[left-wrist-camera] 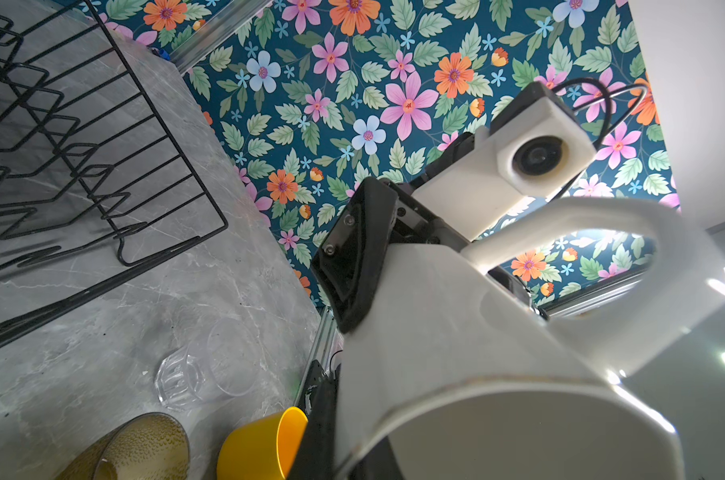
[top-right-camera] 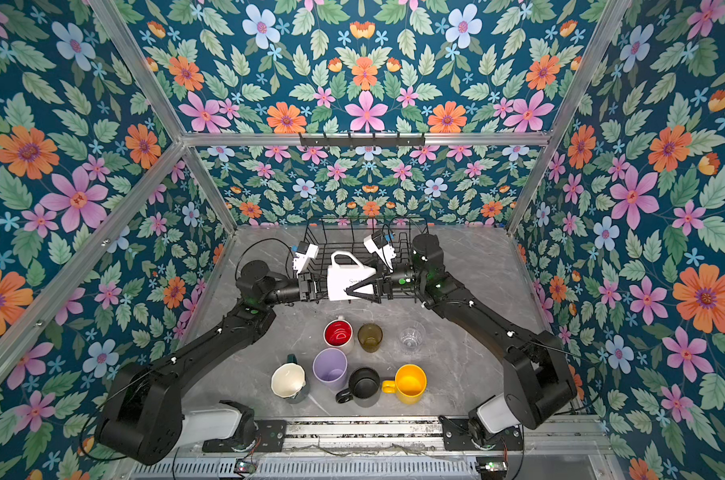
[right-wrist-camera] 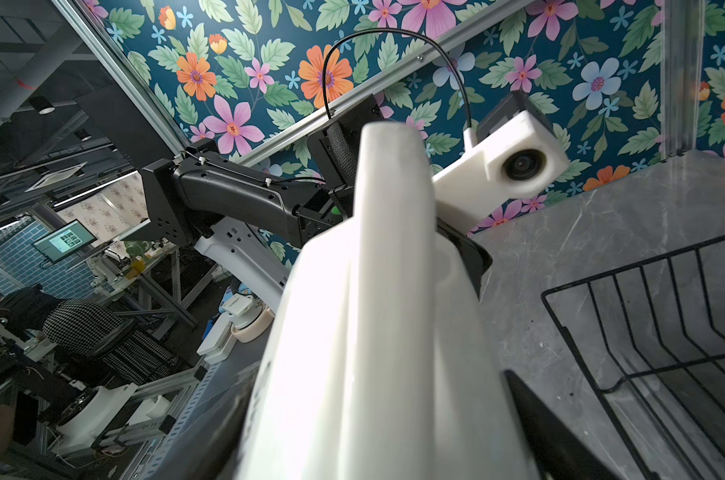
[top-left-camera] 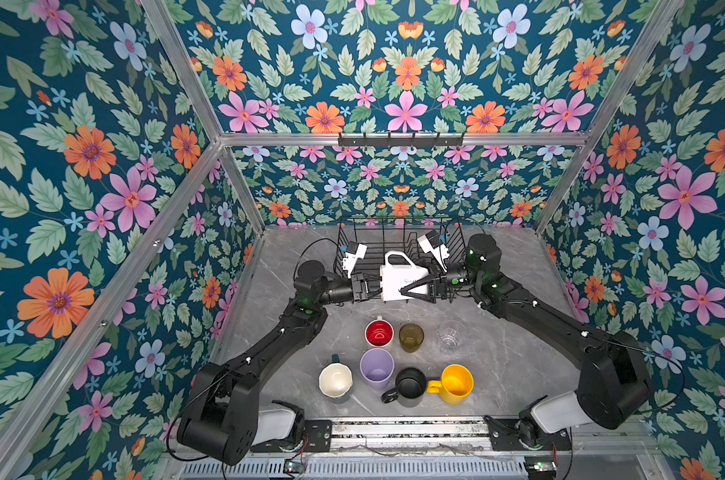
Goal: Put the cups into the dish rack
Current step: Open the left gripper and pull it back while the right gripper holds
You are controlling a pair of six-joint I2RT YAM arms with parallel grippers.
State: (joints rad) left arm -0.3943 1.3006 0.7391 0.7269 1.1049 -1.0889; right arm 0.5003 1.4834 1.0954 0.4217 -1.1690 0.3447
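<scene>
The tall white mug (top-left-camera: pixel 398 278) (top-right-camera: pixel 346 278) lies on its side in the air over the front edge of the black wire dish rack (top-left-camera: pixel 394 232) (left-wrist-camera: pixel 144 166) (right-wrist-camera: pixel 643 332). My left gripper (top-left-camera: pixel 377 286) (left-wrist-camera: pixel 348 453) is shut on the mug's rim wall. From the opposite side my right gripper (top-left-camera: pixel 410 286) (right-wrist-camera: pixel 373 436) has its fingers on both sides of the mug body (right-wrist-camera: pixel 373 332) and hugs it. The rack holds no cups.
On the marble table near the front stand a red-inside mug (top-left-camera: pixel 379 332), amber glass (top-left-camera: pixel 410 336), clear glass (top-left-camera: pixel 451 334), lilac tumbler (top-left-camera: pixel 376 368), dark-green mug (top-left-camera: pixel 335 380), black mug (top-left-camera: pixel 410 382) and yellow mug (top-left-camera: pixel 456 383). A black hook rail (top-left-camera: pixel 400 139) hangs on the back wall.
</scene>
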